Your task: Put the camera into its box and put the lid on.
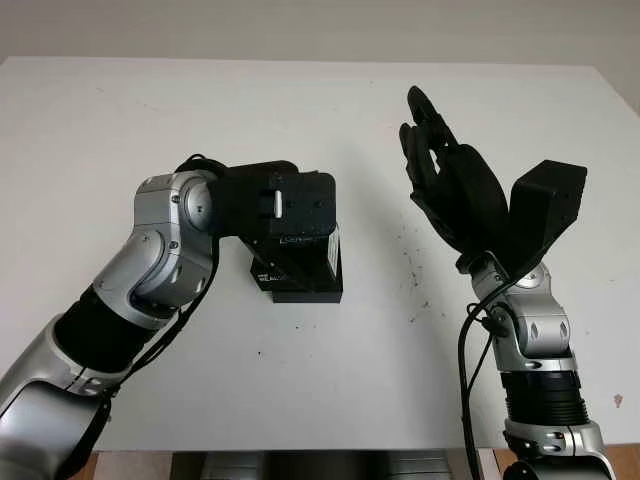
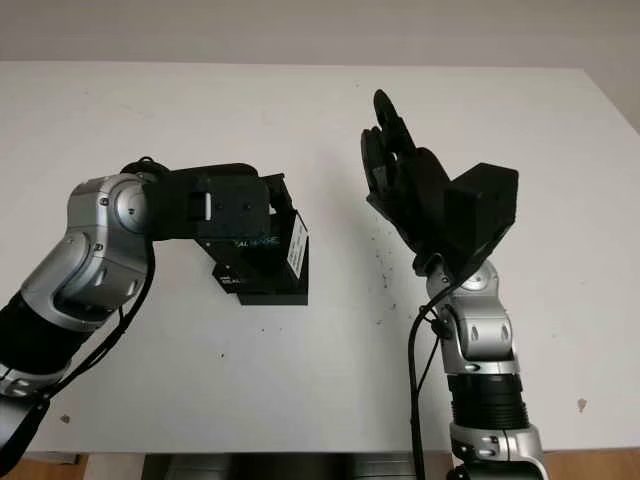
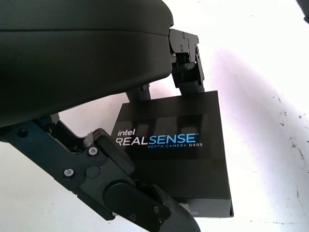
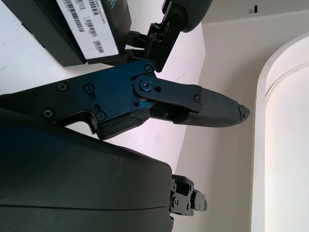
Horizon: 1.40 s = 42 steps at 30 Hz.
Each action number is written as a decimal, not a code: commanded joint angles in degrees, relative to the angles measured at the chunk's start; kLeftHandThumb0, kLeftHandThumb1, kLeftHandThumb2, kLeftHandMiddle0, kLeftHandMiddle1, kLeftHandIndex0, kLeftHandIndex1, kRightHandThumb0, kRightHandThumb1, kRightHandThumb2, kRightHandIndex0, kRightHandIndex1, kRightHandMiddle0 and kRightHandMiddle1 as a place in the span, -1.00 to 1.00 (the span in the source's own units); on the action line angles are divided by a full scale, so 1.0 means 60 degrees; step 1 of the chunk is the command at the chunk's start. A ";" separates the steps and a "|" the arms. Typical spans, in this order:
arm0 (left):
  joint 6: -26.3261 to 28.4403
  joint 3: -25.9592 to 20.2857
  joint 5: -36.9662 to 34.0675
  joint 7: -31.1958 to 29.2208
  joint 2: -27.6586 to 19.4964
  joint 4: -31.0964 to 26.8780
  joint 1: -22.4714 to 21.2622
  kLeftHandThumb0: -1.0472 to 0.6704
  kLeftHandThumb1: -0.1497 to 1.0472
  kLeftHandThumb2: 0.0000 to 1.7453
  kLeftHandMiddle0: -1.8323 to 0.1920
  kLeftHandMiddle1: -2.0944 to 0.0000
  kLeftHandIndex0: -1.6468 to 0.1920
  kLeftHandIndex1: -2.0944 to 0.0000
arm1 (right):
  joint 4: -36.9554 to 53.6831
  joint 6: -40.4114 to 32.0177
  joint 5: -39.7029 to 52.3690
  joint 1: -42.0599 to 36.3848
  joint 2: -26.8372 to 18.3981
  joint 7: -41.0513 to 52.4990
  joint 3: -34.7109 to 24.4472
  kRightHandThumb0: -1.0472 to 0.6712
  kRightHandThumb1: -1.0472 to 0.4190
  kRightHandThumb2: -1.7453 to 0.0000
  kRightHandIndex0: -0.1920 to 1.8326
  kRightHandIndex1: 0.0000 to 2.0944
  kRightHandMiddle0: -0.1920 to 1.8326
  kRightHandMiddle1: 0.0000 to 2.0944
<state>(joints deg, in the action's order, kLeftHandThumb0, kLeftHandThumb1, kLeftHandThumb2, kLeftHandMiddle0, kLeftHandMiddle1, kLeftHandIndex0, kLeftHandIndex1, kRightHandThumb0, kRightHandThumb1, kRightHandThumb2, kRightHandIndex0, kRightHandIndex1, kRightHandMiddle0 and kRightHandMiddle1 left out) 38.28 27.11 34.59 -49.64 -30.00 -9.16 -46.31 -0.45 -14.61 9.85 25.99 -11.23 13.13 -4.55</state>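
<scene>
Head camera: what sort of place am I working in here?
Probably a lab or test bench: a bare white table against a plain wall, holding only a black RealSense camera box under the left hand.

Black box w/ white-blue lettering, white barcode label, white table, black hands.
</scene>
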 commanded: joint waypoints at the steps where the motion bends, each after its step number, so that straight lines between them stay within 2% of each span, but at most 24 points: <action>1: 0.0018 0.0201 -0.0037 0.0029 0.0249 0.0029 0.0281 -0.08 1.00 -0.61 0.35 -1.00 0.60 -0.91 | 0.0166 0.0041 0.0036 -0.0075 0.0022 0.0013 -0.0007 -0.65 -1.00 0.28 -0.96 -0.95 -0.95 -0.94; 2: 0.0029 0.0199 -0.0060 0.0037 0.0292 0.0028 0.0307 -0.08 1.00 -0.61 0.33 -1.00 0.60 -0.94 | 0.0162 0.0042 0.0052 -0.0077 0.0027 0.0026 -0.0009 -0.65 -1.00 0.28 -0.96 -0.95 -0.96 -0.95; 4: 0.0054 0.0306 -0.0026 -0.0054 0.0331 -0.0008 0.0275 -0.07 1.00 -0.61 0.17 -1.00 0.52 -0.99 | 0.0150 0.0088 0.0024 -0.0087 0.0037 0.0012 0.0007 -0.65 -1.00 0.27 -0.96 -0.95 -0.96 -0.94; 6: 0.0201 0.0472 0.0115 -0.0168 0.0380 -0.0063 0.0182 -0.09 1.00 -0.62 0.13 -1.00 0.48 -1.00 | 0.0151 0.0105 0.0019 -0.0092 0.0042 0.0010 0.0014 -0.65 -1.00 0.27 -0.96 -0.95 -0.96 -0.95; 7: 0.0320 0.0537 0.0192 -0.0218 0.0427 -0.0093 0.0137 -0.09 1.00 -0.63 0.16 -1.00 0.41 -1.00 | 0.0169 0.0085 0.0027 -0.0097 0.0051 -0.0002 0.0010 -0.65 -1.00 0.27 -0.97 -0.95 -0.96 -0.95; 9: 0.0531 0.0610 0.0285 -0.0309 0.0516 -0.0145 0.0070 -0.11 1.00 -0.63 0.35 -1.00 0.47 -1.00 | 0.0186 0.0073 0.0036 -0.0104 0.0064 -0.0014 0.0007 -0.65 -1.00 0.27 -0.96 -0.95 -0.96 -0.95; 10: 0.0619 0.0634 0.0310 -0.0349 0.0550 -0.0167 0.0042 -0.10 1.00 -0.64 0.49 -1.00 0.67 -1.00 | 0.0184 0.0082 0.0037 -0.0106 0.0069 -0.0014 0.0007 -0.65 -1.00 0.27 -0.97 -0.95 -0.97 -0.95; 11: 0.0626 0.0647 0.0300 -0.0400 0.0563 -0.0186 0.0011 -0.10 1.00 -0.65 0.53 -1.00 0.74 -1.00 | 0.0168 0.0102 0.0032 -0.0106 0.0066 -0.0009 0.0008 -0.64 -1.00 0.27 -0.97 -0.95 -0.97 -0.95; 13: 0.0708 0.0678 0.0312 -0.0512 0.0593 -0.0208 -0.0057 -0.11 1.00 -0.66 0.66 -0.89 0.75 -0.97 | 0.0149 0.0095 0.0034 -0.0098 0.0082 -0.0030 0.0000 -0.65 -1.00 0.27 -0.97 -0.95 -0.96 -0.95; 14: 0.0798 0.0670 0.0294 -0.0552 0.0633 -0.0225 -0.0075 -0.11 1.00 -0.67 0.68 -0.86 0.76 -0.96 | 0.0144 0.0092 0.0033 -0.0089 0.0078 -0.0031 -0.0001 -0.65 -1.00 0.27 -0.96 -0.95 -0.96 -0.95; 16: 0.0901 0.0643 0.0225 -0.0573 0.0701 -0.0263 -0.0083 -0.12 1.00 -0.65 0.66 -0.63 0.70 -0.92 | 0.0141 0.0081 0.0027 -0.0070 0.0075 -0.0046 0.0000 -0.65 -1.00 0.27 -0.96 -0.95 -0.96 -0.95; 19: 0.1213 0.0629 0.0140 -0.0663 0.0808 -0.0309 -0.0134 -0.13 1.00 -0.63 0.63 -0.49 0.60 -0.85 | 0.0089 0.0097 0.0035 -0.0032 0.0090 -0.0070 0.0000 -0.65 -1.00 0.28 -0.96 -0.95 -0.96 -0.95; 22: 0.1557 0.0647 0.0113 -0.0654 0.0912 -0.0338 -0.0173 -0.13 1.00 -0.61 0.64 -0.42 0.62 -0.85 | 0.0022 0.0108 0.0070 0.0006 0.0085 -0.0012 0.0007 -0.65 -1.00 0.28 -0.97 -0.95 -0.96 -0.95; 25: 0.1782 0.0707 0.0085 -0.0628 0.0932 -0.0367 -0.0217 -0.14 1.00 -0.60 0.63 -0.43 0.60 -0.82 | 0.0032 0.0100 0.0066 0.0014 0.0101 -0.0028 0.0016 -0.65 -1.00 0.27 -0.97 -0.95 -0.96 -0.95; 28: 0.1982 0.0779 0.0074 -0.0634 0.0921 -0.0513 -0.0245 -0.18 1.00 -0.58 0.57 -0.47 0.52 -0.67 | 0.0050 0.0117 0.0060 0.0002 0.0109 -0.0043 0.0012 -0.65 -1.00 0.28 -0.96 -0.95 -0.97 -0.95; 32: 0.2383 0.1019 0.0119 -0.0810 0.0875 -0.0650 -0.0379 -0.22 1.00 -0.56 0.61 -0.46 0.55 -0.59 | 0.0042 0.0135 0.0080 0.0007 0.0117 -0.0026 0.0011 -0.65 -1.00 0.29 -0.96 -0.95 -0.96 -0.95; 34: 0.2662 0.1342 0.0190 -0.1081 0.0763 -0.0693 -0.0557 -0.27 1.00 -0.57 0.74 -0.67 0.81 -0.77 | 0.0049 0.0152 0.0055 0.0009 0.0127 -0.0041 0.0029 -0.65 -1.00 0.28 -0.96 -0.95 -0.97 -0.95; 35: 0.2731 0.1452 0.0176 -0.1188 0.0710 -0.0728 -0.0611 -0.28 1.00 -0.57 0.79 -0.70 0.90 -0.81 | 0.0046 0.0157 0.0057 0.0010 0.0144 -0.0058 0.0027 -0.65 -1.00 0.28 -0.96 -0.95 -0.97 -0.95; 37: 0.2938 0.1734 0.0152 -0.1556 0.0566 -0.0779 -0.0806 -0.31 1.00 -0.56 0.83 -0.82 0.95 -0.95 | 0.0049 0.0166 0.0044 0.0003 0.0161 -0.0092 0.0023 -0.65 -1.00 0.29 -0.96 -0.95 -0.97 -0.95; 38: 0.3019 0.1913 0.0148 -0.1808 0.0457 -0.0816 -0.0944 -0.33 1.00 -0.54 0.89 -0.73 0.97 -0.88 | 0.0053 0.0158 0.0047 -0.0002 0.0168 -0.0104 0.0018 -0.65 -1.00 0.29 -0.96 -0.95 -0.97 -0.95; 39: 0.3050 0.2105 0.0145 -0.2097 0.0316 -0.0883 -0.1102 -0.36 1.00 -0.52 0.96 -0.26 0.99 -0.18 | 0.0067 0.0136 0.0040 -0.0009 0.0169 -0.0121 0.0018 -0.65 -1.00 0.29 -0.96 -0.95 -0.96 -0.95; 40: 0.3069 0.2256 0.0128 -0.2344 0.0193 -0.0963 -0.1233 -0.37 1.00 -0.50 0.95 0.16 0.99 0.28 | 0.0070 0.0122 0.0042 -0.0011 0.0164 -0.0119 0.0019 -0.65 -1.00 0.29 -0.96 -0.95 -0.96 -0.95; 41: 0.3092 0.2351 0.0118 -0.2506 0.0116 -0.1018 -0.1320 -0.38 1.00 -0.50 0.96 0.47 1.00 0.59 | 0.0067 0.0115 0.0044 -0.0011 0.0158 -0.0114 0.0021 -0.65 -1.00 0.29 -0.96 -0.95 -0.97 -0.95; 42: 0.3091 0.2465 0.0152 -0.2638 0.0033 -0.1105 -0.1388 -0.39 1.00 -0.50 0.94 0.69 0.99 0.78 | 0.0067 0.0117 0.0038 -0.0013 0.0140 -0.0099 0.0027 -0.65 -1.00 0.29 -0.96 -0.95 -0.97 -0.95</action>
<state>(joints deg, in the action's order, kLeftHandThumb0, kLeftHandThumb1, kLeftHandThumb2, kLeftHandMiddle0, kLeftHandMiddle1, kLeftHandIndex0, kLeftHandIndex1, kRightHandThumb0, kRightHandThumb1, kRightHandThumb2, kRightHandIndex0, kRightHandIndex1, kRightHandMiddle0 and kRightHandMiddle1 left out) 56.77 39.92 36.16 -63.13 -30.21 -14.13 -54.46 -0.50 -14.37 10.10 25.61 -10.62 12.51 -4.50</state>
